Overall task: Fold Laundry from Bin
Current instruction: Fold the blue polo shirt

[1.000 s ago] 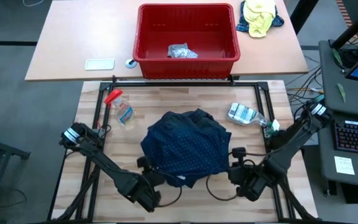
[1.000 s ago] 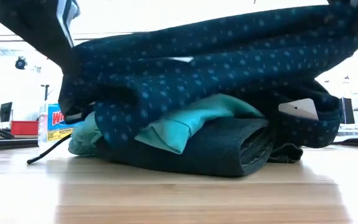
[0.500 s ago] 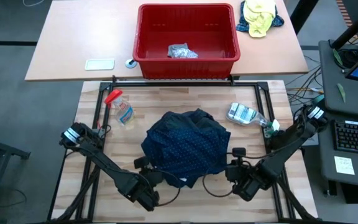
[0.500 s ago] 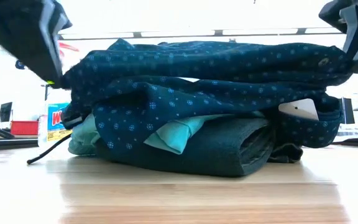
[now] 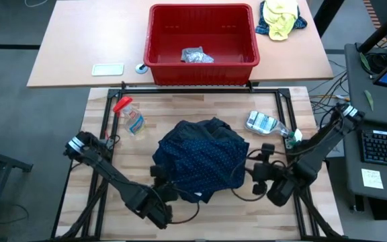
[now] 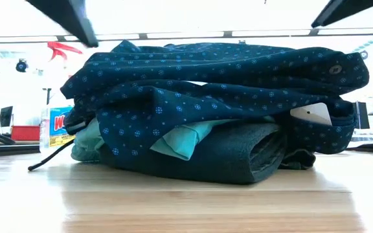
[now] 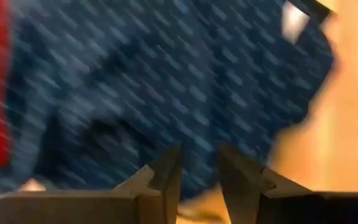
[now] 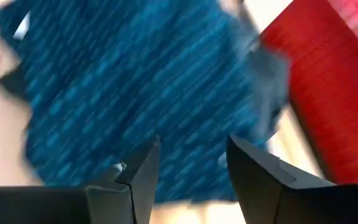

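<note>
A navy garment with tiny dots (image 5: 201,163) lies crumpled on top of a small stack in the middle of the wooden table. In the low view it (image 6: 219,84) covers a turquoise garment (image 6: 186,137) and a folded dark grey one (image 6: 232,155), which rests on the tabletop. My left gripper (image 7: 199,180) hovers open at the stack's near left corner (image 5: 158,183). My right gripper (image 8: 191,180) hovers open at its near right side (image 5: 257,171). Neither has cloth between its fingers. The red bin (image 5: 202,42) stands on the far table with a small grey item (image 5: 197,56) inside.
A spray bottle with a red trigger (image 5: 130,117) lies far left of the stack, a clear plastic bottle (image 5: 264,123) far right. A yellow-and-blue cloth bundle (image 5: 281,17) sits beside the bin. A white card (image 5: 107,68) lies on the far table.
Both grippers have opened and let go of the navy dotted garment, which they held stretched above the stack. It has dropped and settled crumpled on the pile. Both grippers have risen to the top edge of the low view, and the right one has drawn back toward the table's right edge.
</note>
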Controlling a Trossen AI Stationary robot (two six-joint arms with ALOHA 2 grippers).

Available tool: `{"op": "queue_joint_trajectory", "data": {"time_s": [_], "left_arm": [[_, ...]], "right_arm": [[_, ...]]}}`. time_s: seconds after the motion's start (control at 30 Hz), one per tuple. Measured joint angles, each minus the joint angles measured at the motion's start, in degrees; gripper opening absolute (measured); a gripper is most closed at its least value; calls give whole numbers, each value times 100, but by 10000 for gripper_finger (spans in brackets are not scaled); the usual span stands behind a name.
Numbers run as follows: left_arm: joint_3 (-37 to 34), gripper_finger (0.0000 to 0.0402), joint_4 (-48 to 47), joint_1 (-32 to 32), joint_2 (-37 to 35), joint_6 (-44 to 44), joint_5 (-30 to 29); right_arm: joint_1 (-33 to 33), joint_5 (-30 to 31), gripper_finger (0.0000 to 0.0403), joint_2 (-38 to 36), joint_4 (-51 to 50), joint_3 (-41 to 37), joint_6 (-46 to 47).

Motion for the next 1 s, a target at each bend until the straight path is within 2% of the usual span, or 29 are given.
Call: {"op": "queue_joint_trajectory", "data": {"time_s": [0.1,0.23,0.37,0.47,0.57,0.63,0.8,1.0], "left_arm": [[-50,62,232,241,-57,543,-665],[-154,22,439,648,-75,1138,-813],[-231,5,611,1065,-75,1448,-577],[-325,6,626,1282,-75,1464,-372],[-452,1,624,1356,-75,1405,-120],[-521,2,620,1360,-75,1321,-27],[-572,1,342,1275,-76,836,239],[-573,0,-541,1037,-157,-223,404]], "right_arm": [[-152,350,147,-291,902,-372,-698],[-495,62,91,-618,2577,-986,-1958],[-1077,-1135,22,-860,4761,-1767,-3414],[-1603,-2001,14,-921,6360,-2368,-4218],[-2220,-2541,10,-909,7485,-2842,-4528],[-2608,-2753,9,-864,7835,-3085,-4499],[-3375,-2862,9,-628,7855,-3403,-4122],[-3709,-2858,9,-693,7800,-3503,-4137]]}}
